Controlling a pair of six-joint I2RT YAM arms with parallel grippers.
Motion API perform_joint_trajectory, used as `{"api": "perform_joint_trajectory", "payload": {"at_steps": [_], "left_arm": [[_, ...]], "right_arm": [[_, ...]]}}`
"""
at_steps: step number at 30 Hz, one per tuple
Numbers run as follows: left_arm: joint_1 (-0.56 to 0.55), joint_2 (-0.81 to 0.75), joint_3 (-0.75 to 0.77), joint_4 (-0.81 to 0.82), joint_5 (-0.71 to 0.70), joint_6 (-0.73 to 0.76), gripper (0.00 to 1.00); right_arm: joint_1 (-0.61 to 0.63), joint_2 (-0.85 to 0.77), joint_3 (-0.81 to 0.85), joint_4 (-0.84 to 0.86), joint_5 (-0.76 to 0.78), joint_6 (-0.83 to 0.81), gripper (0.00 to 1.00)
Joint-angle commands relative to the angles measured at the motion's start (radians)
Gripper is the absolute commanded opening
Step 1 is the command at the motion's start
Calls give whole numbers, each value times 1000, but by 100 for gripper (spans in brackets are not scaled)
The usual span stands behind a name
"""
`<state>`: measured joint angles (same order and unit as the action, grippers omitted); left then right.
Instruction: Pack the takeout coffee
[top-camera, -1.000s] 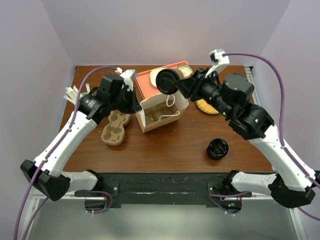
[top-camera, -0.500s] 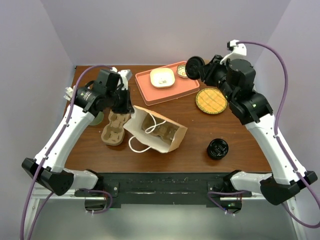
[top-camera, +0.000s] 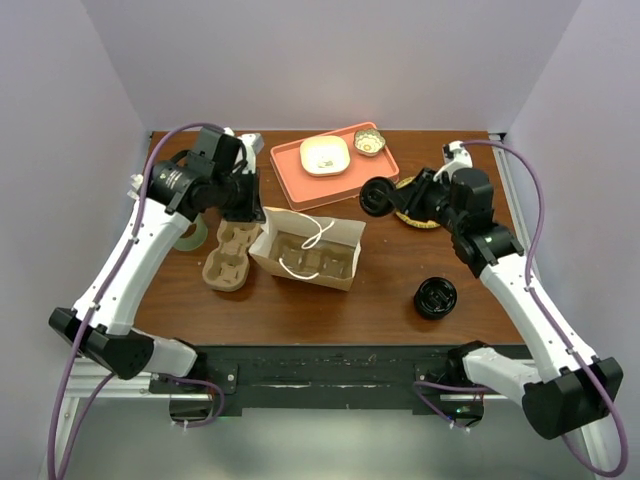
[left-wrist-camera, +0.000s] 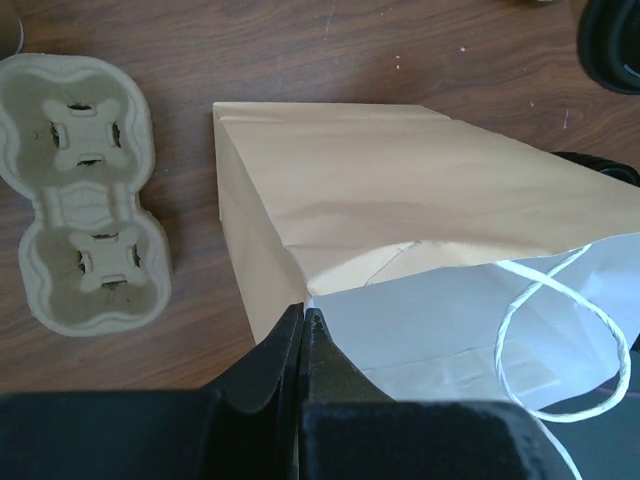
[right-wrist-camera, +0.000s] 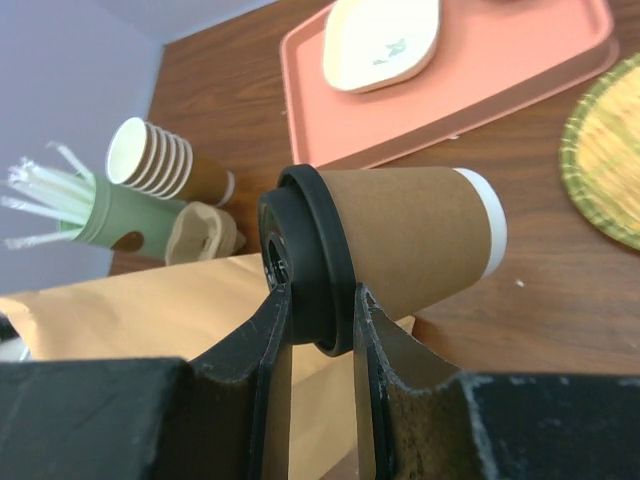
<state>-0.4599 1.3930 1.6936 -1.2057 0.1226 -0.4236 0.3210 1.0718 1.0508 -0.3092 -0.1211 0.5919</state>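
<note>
Takeout coffee (right-wrist-camera: 400, 240) tipped sideways, lid (right-wrist-camera: 312, 250) pinched in right gripper (right-wrist-camera: 318, 310); brown paper bag (left-wrist-camera: 400, 190) just beside it, rim clamped by left gripper (left-wrist-camera: 303, 325).

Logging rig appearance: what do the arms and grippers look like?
The left arm and right arm have white shells, black joints and bases, and a purple cable running to each wrist. The left gripper and right gripper have black fingers.

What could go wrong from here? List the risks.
1. The right gripper clamps the takeout coffee only by its black lid, with the cup tipped sideways: the lid could pop off or leak.
2. The left gripper pinches one spot on the rim of the paper bag, so the mouth may sag and the cup could catch it.
</note>
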Motion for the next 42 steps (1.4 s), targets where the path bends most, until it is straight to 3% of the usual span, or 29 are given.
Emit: {"api": "perform_joint_trajectory", "payload": {"at_steps": [1,13,20,26,29,32,36,42], "left_arm": [[7,12,31,-20,26,25,0],[7,47,44,-18,32,28,0],[6,77,64,-22,41,25,0],[7,86,92,-28,34,28,0],[7,90,103,-29,34,31,3],[7,92,106,-32,37,31,11],[7,86,95,9,58,8,30],[7,44,31,133,63,-30,44]], "right_arm": [[-49,14,-126,188,-160,25,0],[-203,42,-400,347,-357,92,0],[-279,83,-449,357,-403,82,0],[-309,91,-456,312,-385,49,15],[-313,105,-440,262,-370,40,29],[-316,102,-391,147,-313,-3,34],[-315,99,-319,-23,-198,-87,51],[-315,146,-120,-215,-74,-182,60]]}}
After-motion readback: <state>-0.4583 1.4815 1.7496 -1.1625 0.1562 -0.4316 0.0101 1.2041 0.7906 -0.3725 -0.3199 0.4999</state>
